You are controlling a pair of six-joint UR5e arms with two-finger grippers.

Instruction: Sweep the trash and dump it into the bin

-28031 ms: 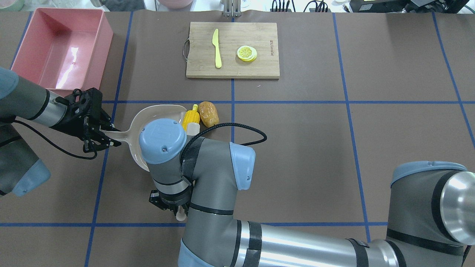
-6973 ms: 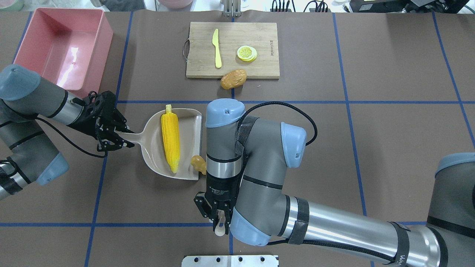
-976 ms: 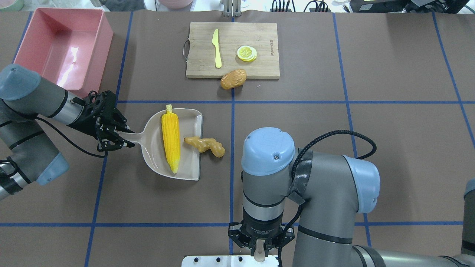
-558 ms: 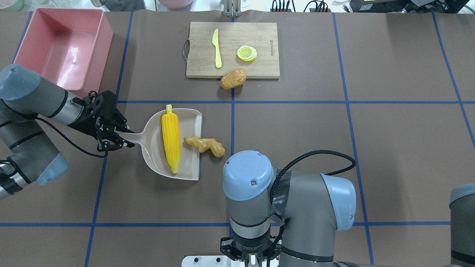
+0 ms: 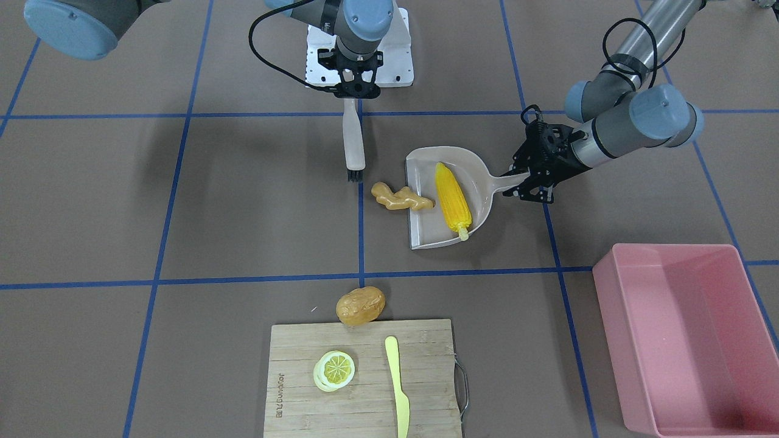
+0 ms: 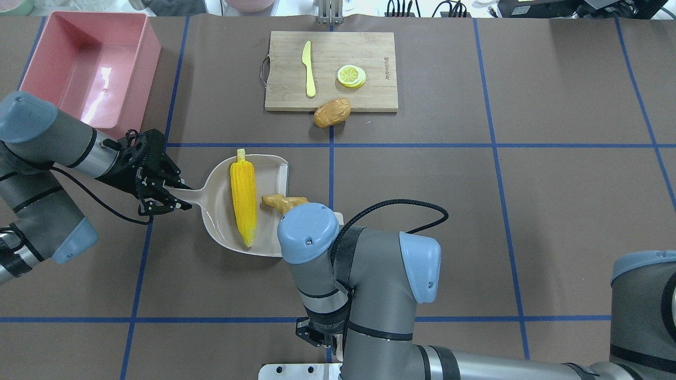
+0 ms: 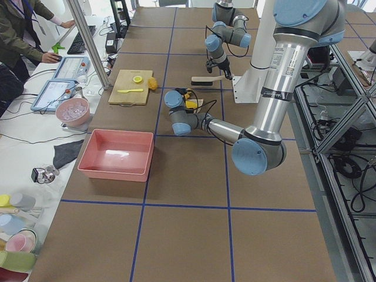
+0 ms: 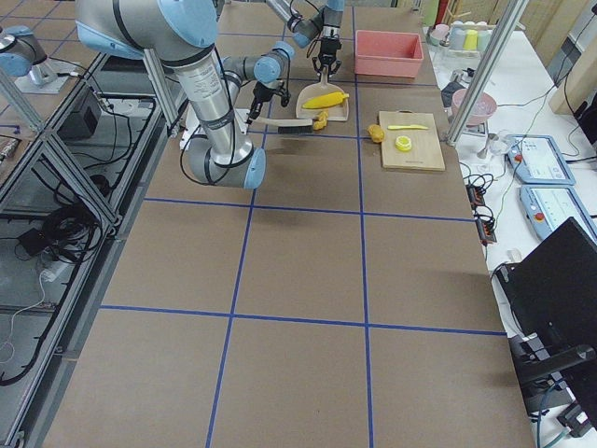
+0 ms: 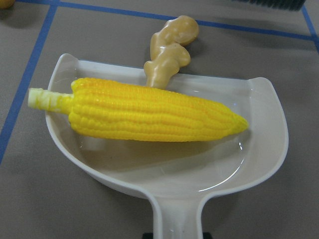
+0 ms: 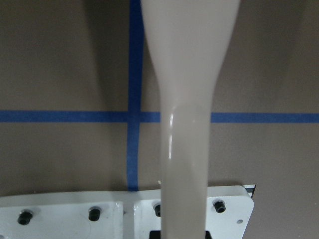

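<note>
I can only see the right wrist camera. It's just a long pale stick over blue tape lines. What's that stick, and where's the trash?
Observer: It's a brush. The right hand grips its handle, and the bristles stop just short of the ginger root.
Operator: Is the ginger in the dustpan?
Observer: Only half. It lies across the lip of the dustpan, one end inside, one end outside.
Operator: And the rest?
Observer: The corn cob lies inside the dustpan. The potato sits far off, against the cutting board.

My right-end cam: yellow toy corn cob (image 8: 325, 100) lying in the beige plastic dustpan (image 8: 339, 114), knobby tan ginger root (image 8: 320, 119) at its lip, beige long-handled brush (image 8: 278, 122) just beside. Brown oval potato (image 8: 377, 133) at the edge of the wooden cutting board (image 8: 418, 155); pink plastic tub (image 8: 387, 54) beyond.
</note>
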